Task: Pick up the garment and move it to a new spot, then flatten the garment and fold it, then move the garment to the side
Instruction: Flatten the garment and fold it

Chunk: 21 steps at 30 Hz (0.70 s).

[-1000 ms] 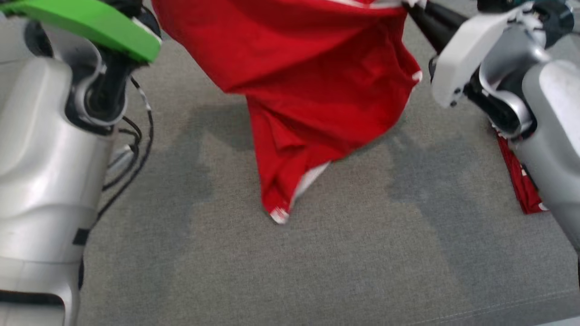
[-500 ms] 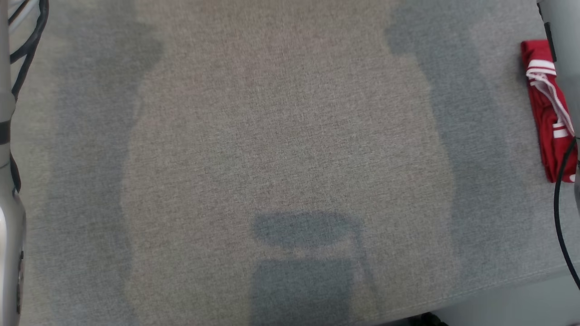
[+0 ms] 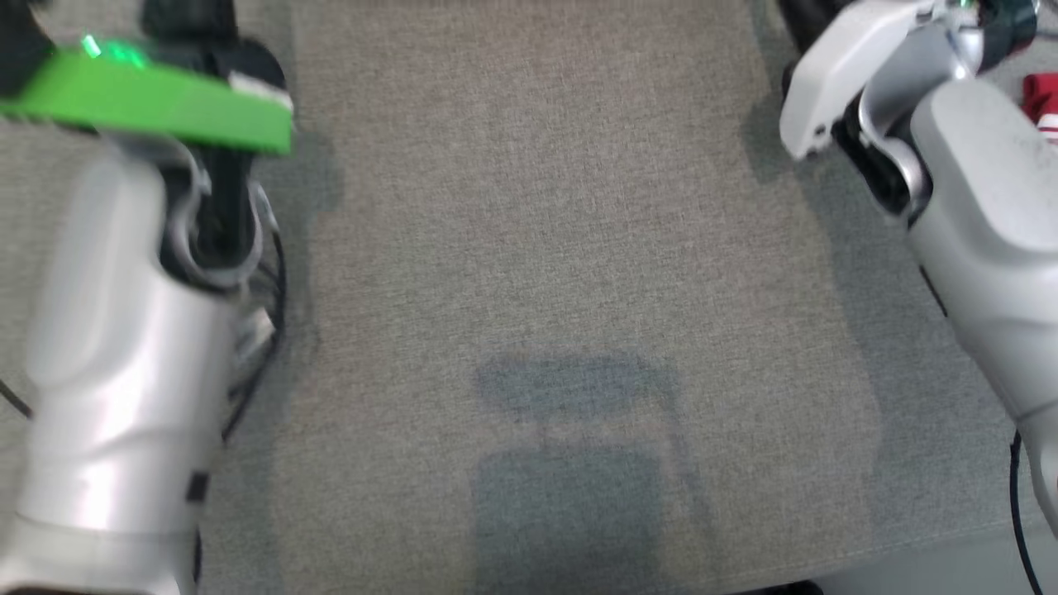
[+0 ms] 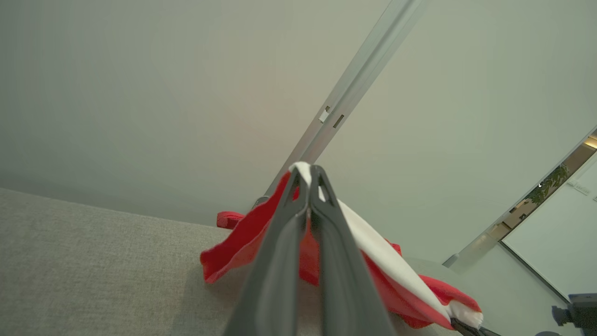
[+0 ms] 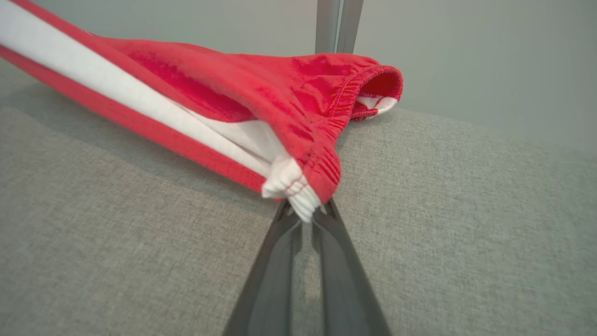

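Observation:
The garment [image 4: 233,252] is red cloth with a broad white stripe, stretched between my two grippers above the grey fabric surface. In the left wrist view my left gripper [image 4: 305,170] is shut on a white-edged fold of it, and the cloth hangs down on both sides of the fingers. In the right wrist view my right gripper [image 5: 305,210] is shut on a bunched corner of the garment [image 5: 224,93], red with a white ribbed end. The elastic waistband [image 5: 373,81] droops towards the surface. The head view has both pale forearms, left [image 3: 124,330] and right [image 3: 984,207].
The grey fabric surface [image 3: 562,248] spreads wide between the arms, its front edge at the lower right. A second red and white cloth [image 3: 1043,103] lies at the far right behind my right arm. A pale wall with a metal rail [image 4: 354,88] stands behind.
The head view has swung, so its picture shifted. The red garment that hung at its top a second ago is out of it now. Both grips look unchanged.

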### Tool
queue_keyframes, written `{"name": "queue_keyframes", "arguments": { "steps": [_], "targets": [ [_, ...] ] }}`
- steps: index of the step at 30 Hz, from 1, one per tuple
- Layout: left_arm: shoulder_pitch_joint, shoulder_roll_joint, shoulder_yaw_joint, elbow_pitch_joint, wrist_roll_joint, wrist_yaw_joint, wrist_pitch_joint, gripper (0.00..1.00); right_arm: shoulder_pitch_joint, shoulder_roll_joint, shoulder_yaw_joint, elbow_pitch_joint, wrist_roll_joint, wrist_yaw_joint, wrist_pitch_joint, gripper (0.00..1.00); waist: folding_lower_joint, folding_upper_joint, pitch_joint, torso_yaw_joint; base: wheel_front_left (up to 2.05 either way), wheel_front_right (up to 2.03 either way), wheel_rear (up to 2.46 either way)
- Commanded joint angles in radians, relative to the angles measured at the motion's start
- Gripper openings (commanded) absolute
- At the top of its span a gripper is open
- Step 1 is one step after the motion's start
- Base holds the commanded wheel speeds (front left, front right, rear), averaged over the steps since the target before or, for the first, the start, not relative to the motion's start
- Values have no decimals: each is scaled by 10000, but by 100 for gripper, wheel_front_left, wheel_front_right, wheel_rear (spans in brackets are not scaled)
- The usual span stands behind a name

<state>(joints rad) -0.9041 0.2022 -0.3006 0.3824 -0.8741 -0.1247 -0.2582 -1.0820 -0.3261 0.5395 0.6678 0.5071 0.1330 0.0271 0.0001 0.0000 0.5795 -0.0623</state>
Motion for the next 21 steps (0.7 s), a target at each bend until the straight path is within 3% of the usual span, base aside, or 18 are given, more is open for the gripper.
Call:
{"name": "queue_keyframes", "arguments": {
  "steps": [1,12,21],
  "targets": [
    [675,-13,22,-197,-76,-44,-95,0,501,-295,67,-173,240,-44,217,0,-1,0,-1123,285,0,0,0],
    [4399,-110,-1022,-988,-841,-59,127,0,4002,-947,178,-1282,1366,-38,2299,0,-1,0,-3679,556,0,0,0],
    [6634,202,-1570,-1408,-1672,99,1215,0,6393,-872,-269,-1784,1107,-36,3214,0,-1,0,-4965,777,0,0,0]
  ]
}}
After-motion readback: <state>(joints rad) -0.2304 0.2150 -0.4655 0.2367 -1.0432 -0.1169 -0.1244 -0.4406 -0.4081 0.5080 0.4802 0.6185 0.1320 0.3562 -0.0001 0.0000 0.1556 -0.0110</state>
